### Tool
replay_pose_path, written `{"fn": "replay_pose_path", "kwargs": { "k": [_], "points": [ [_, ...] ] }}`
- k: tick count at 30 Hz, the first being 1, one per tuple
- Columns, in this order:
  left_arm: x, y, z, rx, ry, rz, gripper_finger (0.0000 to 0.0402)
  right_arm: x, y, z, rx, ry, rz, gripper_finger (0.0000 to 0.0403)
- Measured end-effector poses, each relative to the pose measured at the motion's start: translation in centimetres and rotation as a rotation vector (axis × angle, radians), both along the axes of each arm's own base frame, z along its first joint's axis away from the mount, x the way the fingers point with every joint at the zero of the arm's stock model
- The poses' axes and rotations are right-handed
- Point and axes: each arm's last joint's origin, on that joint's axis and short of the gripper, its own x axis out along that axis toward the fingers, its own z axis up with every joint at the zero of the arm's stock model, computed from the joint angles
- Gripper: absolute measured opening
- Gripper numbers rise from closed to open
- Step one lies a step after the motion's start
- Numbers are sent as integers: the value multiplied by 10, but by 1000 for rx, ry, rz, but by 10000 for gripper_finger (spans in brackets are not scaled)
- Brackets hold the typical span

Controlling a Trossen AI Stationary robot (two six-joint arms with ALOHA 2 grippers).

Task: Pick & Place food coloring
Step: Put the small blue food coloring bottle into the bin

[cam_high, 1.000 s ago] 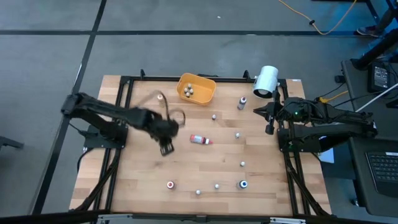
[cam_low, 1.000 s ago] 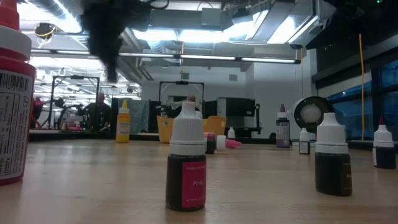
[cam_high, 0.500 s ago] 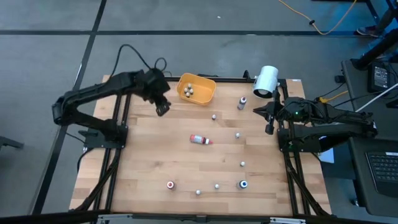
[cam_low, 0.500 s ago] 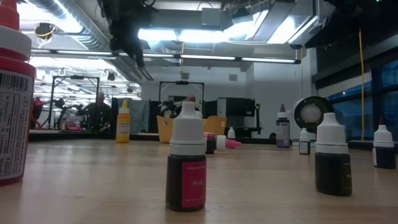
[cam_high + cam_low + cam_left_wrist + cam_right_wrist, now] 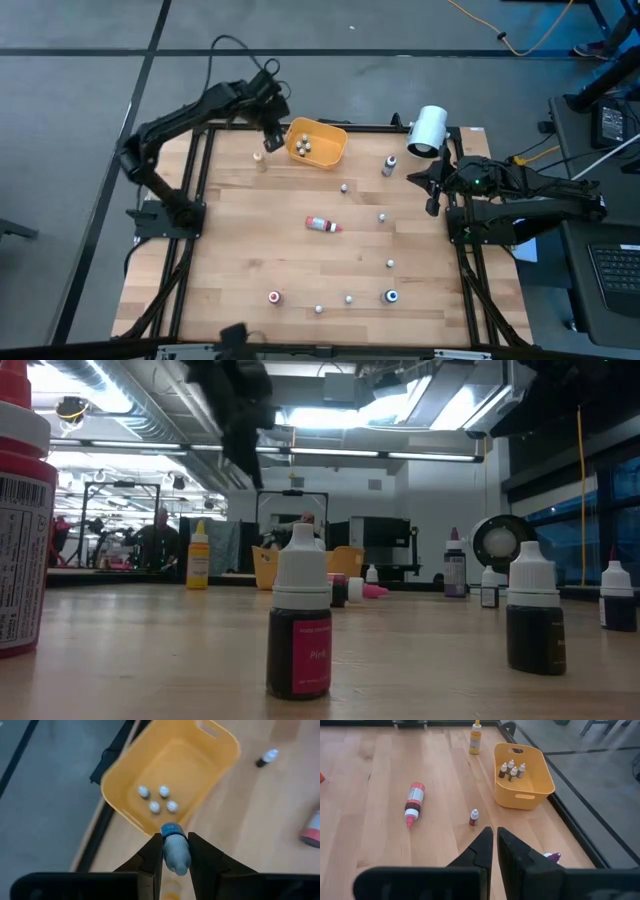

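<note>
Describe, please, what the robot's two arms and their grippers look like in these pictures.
Both arms are dark, nearly black, built of slim jointed links. A loose black cable loops off the left arm near its wrist. The right arm is blockier, with cabling along it. The left gripper and the right gripper each have two flat, dark, tapering fingers on a wide black bar. No markings show.

Even overhead light, soft shadows. Low view: ceiling strip lights (image 5: 330,452) glare; left arm (image 5: 235,410) motion-blurred silhouette; near-left red bottle (image 5: 22,510) out of focus.
</note>
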Motion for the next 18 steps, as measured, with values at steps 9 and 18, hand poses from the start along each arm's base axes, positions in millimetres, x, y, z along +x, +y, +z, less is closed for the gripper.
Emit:
{"fn": "replay_pose_path", "kwargs": {
  "k": [9, 18],
  "points": [
    [51, 56, -21, 7, 45, -42, 67, 0, 0, 0, -1, 0, 1, 30],
    [87, 74, -63, -67, 121, -69, 67, 0, 0, 1, -1, -9, 0, 30]
  ]
}}
